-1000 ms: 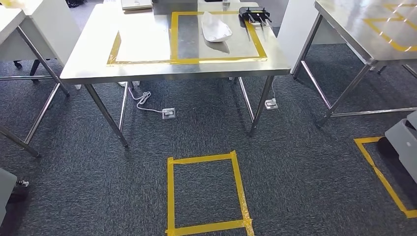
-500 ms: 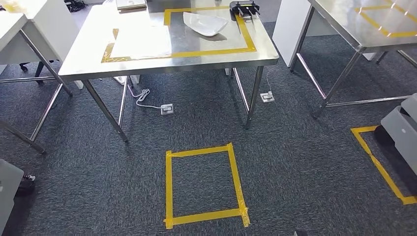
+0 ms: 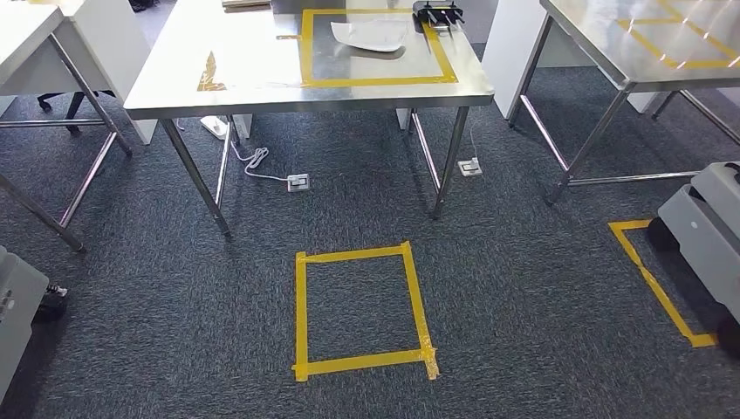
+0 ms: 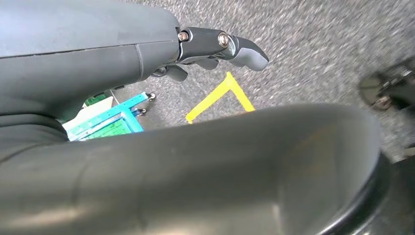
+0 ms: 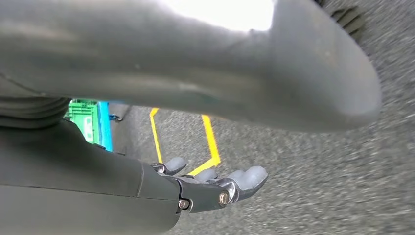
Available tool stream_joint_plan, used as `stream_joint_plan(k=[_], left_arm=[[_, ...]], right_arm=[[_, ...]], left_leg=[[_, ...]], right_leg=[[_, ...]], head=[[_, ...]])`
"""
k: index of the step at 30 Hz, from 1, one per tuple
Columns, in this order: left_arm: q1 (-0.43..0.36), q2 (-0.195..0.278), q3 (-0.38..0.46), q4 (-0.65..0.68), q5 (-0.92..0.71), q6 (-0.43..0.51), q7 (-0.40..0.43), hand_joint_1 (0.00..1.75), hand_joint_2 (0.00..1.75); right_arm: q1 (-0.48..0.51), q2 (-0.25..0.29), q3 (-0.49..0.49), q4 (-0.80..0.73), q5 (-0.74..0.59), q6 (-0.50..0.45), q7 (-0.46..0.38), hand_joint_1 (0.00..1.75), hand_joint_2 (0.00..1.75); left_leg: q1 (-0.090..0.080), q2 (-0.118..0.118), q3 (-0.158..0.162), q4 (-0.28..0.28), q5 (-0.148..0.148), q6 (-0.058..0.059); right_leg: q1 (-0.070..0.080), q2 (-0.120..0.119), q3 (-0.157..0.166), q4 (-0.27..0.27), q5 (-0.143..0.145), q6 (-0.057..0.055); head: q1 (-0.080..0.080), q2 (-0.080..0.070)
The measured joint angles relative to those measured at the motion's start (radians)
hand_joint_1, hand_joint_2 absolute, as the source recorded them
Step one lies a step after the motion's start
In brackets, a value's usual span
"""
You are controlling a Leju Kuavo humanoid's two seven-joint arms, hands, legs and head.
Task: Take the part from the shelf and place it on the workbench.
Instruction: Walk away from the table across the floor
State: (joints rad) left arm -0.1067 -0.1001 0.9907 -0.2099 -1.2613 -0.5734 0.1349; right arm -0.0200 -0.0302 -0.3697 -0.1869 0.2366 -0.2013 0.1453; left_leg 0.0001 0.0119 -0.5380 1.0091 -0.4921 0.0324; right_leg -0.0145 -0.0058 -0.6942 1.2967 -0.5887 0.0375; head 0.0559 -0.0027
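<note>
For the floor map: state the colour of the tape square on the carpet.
Yellow tape square, clearest in the head view.

Dark grey speckled carpet (image 3: 524,288) is marked with a yellow tape square (image 3: 362,310). Silver desk (image 3: 262,78) at 12 o'clock is outlined in yellow; white part (image 3: 371,35) on it. Grey fingers (image 5: 244,178).

3 steel tables (image 3: 262,87); 2 yellow floor squares (image 3: 359,310); 2 hands (image 4: 215,46).

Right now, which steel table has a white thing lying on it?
The middle table straight ahead: a white part lies inside its yellow tape outline.
</note>
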Motion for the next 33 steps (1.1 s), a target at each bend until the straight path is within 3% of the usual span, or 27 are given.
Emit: stream_joint_plan(k=[1, 3, 5, 6, 9, 10, 12, 13, 14, 15, 16, 18, 20, 21, 23, 24, 25, 26, 27, 29, 30, 31, 32, 33], left_arm=[[0.001, -0.001, -0.002, 0.0, -0.003, 0.0, 0.0, 0.0, 0.0], [0.001, -0.003, -0.007, 0.0, -0.007, 0.0, -0.002, 0.0, 0.0], [0.0, -0.004, -0.01, 0.0, -0.008, 0.0, -0.006, 0.0, 0.0], [-0.001, -0.004, -0.011, 0.0, -0.004, 0.0, -0.011, 0.0, 0.0], [0.001, -0.002, -0.012, 0.0, 0.01, 0.0, -0.02, 0.0, 0.0], [0.002, -0.001, -0.012, 0.0, 0.011, 0.0, -0.017, 0.0, 0.0], [0.005, 0.002, -0.012, 0.0, 0.012, 0.0, -0.006, 0.0, 0.0], [0.006, 0.003, -0.012, 0.0, 0.012, 0.0, -0.001, 0.0, 0.0], [0.007, 0.004, -0.012, 0.0, 0.012, 0.0, 0.002, 0.0, 0.0], [0.008, 0.005, -0.012, 0.0, 0.012, 0.0, 0.004, 0.0, 0.0], [0.008, 0.007, -0.011, 0.0, 0.011, 0.0, 0.006, 0.0, 0.0], [0.008, 0.01, -0.011, 0.0, 0.011, 0.0, 0.009, 0.0, 0.0], [0.005, 0.011, -0.011, -0.001, 0.009, 0.0, 0.01, 0.0, 0.0], [0.004, 0.011, -0.011, -0.001, 0.008, 0.0, 0.01, 0.0, 0.0], [0.005, 0.01, -0.011, 0.0, 0.007, 0.0, 0.009, 0.0, 0.0], [0.005, 0.008, -0.011, 0.0, 0.006, 0.0, 0.007, 0.0, 0.0], [0.004, 0.007, -0.011, 0.0, 0.005, 0.0, 0.004, 0.0, 0.0], [0.004, 0.006, -0.012, 0.0, 0.004, 0.0, -0.001, 0.0, 0.0], [0.003, 0.005, -0.012, 0.0, 0.003, 0.0, -0.005, 0.0, 0.0], [0.004, 0.006, -0.012, 0.0, 0.0, 0.0, -0.009, 0.0, 0.87], [0.004, 0.006, -0.012, 0.0, -0.002, 0.0, -0.009, 0.0, 1.31], [0.004, 0.005, -0.013, 0.0, -0.006, 0.0, -0.009, 0.0, 1.75], [0.004, 0.005, -0.013, 0.001, -0.009, 0.0, -0.009, 0.0, 1.75], [0.004, 0.005, -0.014, 0.001, -0.011, 0.0, -0.008, 0.0, 1.75]], right_arm=[[0.0, 0.0, -0.001, 0.0, 0.006, 0.0, 0.004, 0.0, 0.0], [-0.001, 0.0, -0.001, 0.0, 0.018, 0.003, 0.011, 0.0, 0.0], [-0.004, 0.0, -0.001, 0.0, 0.023, 0.006, 0.013, 0.0, 0.0], [-0.005, 0.0, -0.001, 0.0, 0.025, 0.007, 0.013, 0.0, 0.0], [-0.004, 0.001, -0.001, 0.0, 0.026, 0.007, -0.001, 0.0, 0.0], [-0.004, 0.002, -0.001, 0.0, 0.027, 0.007, -0.012, 0.0, 0.0], [-0.006, 0.002, -0.001, 0.0, 0.029, 0.007, -0.033, 0.0, 0.0], [-0.006, 0.002, -0.001, 0.0, 0.03, 0.008, -0.04, 0.0, 0.44], [-0.005, 0.003, -0.001, 0.0, 0.031, 0.009, -0.045, 0.0, 0.87], [-0.005, 0.003, -0.001, 0.0, 0.031, 0.009, -0.048, 0.0, 1.31], [-0.005, 0.003, -0.001, 0.0, 0.031, 0.009, -0.05, 0.0, 1.75], [-0.006, 0.003, -0.001, 0.0, 0.031, 0.01, -0.055, 0.0, 1.75], [-0.006, 0.003, -0.001, 0.0, 0.028, 0.01, -0.065, 0.0, 1.75], [-0.006, 0.003, -0.001, 0.0, 0.026, 0.01, -0.071, 0.0, 1.75], [-0.005, 0.004, -0.001, 0.0, 0.024, 0.011, -0.08, 0.0, 1.75], [-0.004, 0.004, -0.001, 0.001, 0.023, 0.012, -0.079, 0.0, 1.31], [-0.003, 0.005, -0.001, 0.002, 0.022, 0.013, -0.075, 0.0, 0.87], [0.0, 0.005, -0.001, 0.003, 0.021, 0.013, -0.07, 0.0, 0.44], [0.0, 0.006, -0.001, 0.004, 0.021, 0.014, -0.063, 0.0, 0.0], [0.0, 0.007, -0.001, 0.004, 0.016, 0.018, -0.052, 0.0, 0.0], [-0.001, 0.008, -0.001, 0.004, 0.012, 0.021, -0.047, 0.0, 0.0], [-0.001, 0.009, -0.001, 0.004, 0.009, 0.026, -0.044, 0.0, 0.0], [0.0, 0.01, -0.002, 0.004, 0.007, 0.03, -0.042, 0.0, 0.44], [0.0, 0.012, -0.002, 0.004, 0.005, 0.033, -0.04, 0.0, 0.87]], left_leg=[[0.0, 0.0, -0.017, 0.006, 0.01, -0.001], [0.0, 0.0, -0.048, 0.018, 0.027, -0.006], [-0.001, 0.0, -0.067, 0.025, 0.043, -0.017], [-0.001, 0.001, -0.071, 0.025, 0.052, -0.023], [0.001, 0.0, -0.077, 0.024, 0.064, -0.042], [0.002, -0.003, -0.085, 0.04, 0.041, -0.047], [0.004, -0.008, -0.11, 0.123, -0.049, -0.057], [0.005, -0.009, -0.124, 0.185, -0.095, -0.061], [0.006, -0.009, -0.131, 0.241, -0.122, -0.064], [0.006, -0.009, -0.129, 0.279, -0.125, -0.066], [0.006, -0.009, -0.113, 0.287, -0.105, -0.067], [0.007, -0.009, -0.036, 0.213, -0.055, -0.064], [0.003, -0.01, 0.057, 0.079, -0.068, -0.056], [0.001, -0.011, 0.084, 0.031, -0.084, -0.048], [-0.004, -0.011, 0.081, 0.006, -0.083, -0.03], [-0.003, -0.009, 0.072, 0.004, -0.072, -0.021], [-0.002, -0.007, 0.059, 0.003, -0.059, -0.012], [0.0, -0.005, 0.043, 0.001, -0.044, -0.005], [0.001, -0.004, 0.026, 0.002, -0.03, -0.001], [0.0, -0.004, -0.008, 0.002, -0.005, 0.002], [0.0, -0.004, -0.024, 0.004, 0.007, 0.001], [-0.001, -0.003, -0.041, 0.005, 0.018, 0.0], [-0.001, -0.002, -0.058, 0.008, 0.031, -0.002], [0.0, -0.002, -0.072, 0.012, 0.043, -0.005]], right_leg=[[0.0, 0.0, 0.023, -0.002, 0.025, -0.001], [0.001, 0.001, 0.11, -0.103, 0.07, -0.009], [0.006, 0.002, 0.197, -0.239, 0.056, -0.02], [0.01, 0.003, 0.218, -0.278, 0.042, -0.026], [0.012, -0.001, 0.21, -0.299, 0.057, -0.046], [0.01, -0.004, 0.2, -0.302, 0.069, -0.055], [0.008, -0.007, 0.173, -0.303, 0.092, -0.067], [0.009, -0.007, 0.157, -0.3, 0.104, -0.069], [0.01, -0.007, 0.14, -0.296, 0.115, -0.068], [0.01, -0.008, 0.12, -0.291, 0.126, -0.067], [0.01, -0.009, 0.1, -0.285, 0.137, -0.065], [0.01, -0.01, 0.063, -0.272, 0.158, -0.059], [0.011, -0.01, 0.039, -0.261, 0.178, -0.049], [0.011, -0.009, 0.035, -0.26, 0.189, -0.043], [0.01, -0.009, 0.034, -0.268, 0.213, -0.029], [0.008, -0.007, 0.029, -0.269, 0.214, -0.023], [0.006, -0.006, 0.022, -0.26, 0.197, -0.016], [0.005, -0.004, 0.011, -0.233, 0.156, -0.01], [0.003, -0.003, 0.0, -0.188, 0.098, -0.005], [0.002, -0.002, -0.018, -0.065, 0.001, 0.002], [0.002, -0.002, -0.019, -0.012, -0.007, 0.002], [0.002, -0.002, -0.011, 0.02, 0.011, 0.002], [0.002, -0.002, 0.012, 0.022, 0.046, 0.0], [0.002, -0.002, 0.054, -0.015, 0.078, -0.003]], head=[[0.0, 0.0], [0.0, 0.0], [0.0, 0.0], [0.0, 0.0], [0.0, 0.0], [-0.002, 0.0], [-0.005, 0.0], [-0.006, 0.0], [-0.007, 0.0], [-0.007, 0.0], [-0.007, 0.0], [-0.007, 0.0], [-0.005, 0.0], [-0.005, 0.0], [-0.005, 0.0], [-0.008, 0.0], [-0.008, 0.0], [-0.008, 0.0], [-0.007, 0.0], [-0.005, 0.0], [-0.005, 0.0], [-0.005, 0.0], [-0.004, 0.0], [-0.004, 0.0]])
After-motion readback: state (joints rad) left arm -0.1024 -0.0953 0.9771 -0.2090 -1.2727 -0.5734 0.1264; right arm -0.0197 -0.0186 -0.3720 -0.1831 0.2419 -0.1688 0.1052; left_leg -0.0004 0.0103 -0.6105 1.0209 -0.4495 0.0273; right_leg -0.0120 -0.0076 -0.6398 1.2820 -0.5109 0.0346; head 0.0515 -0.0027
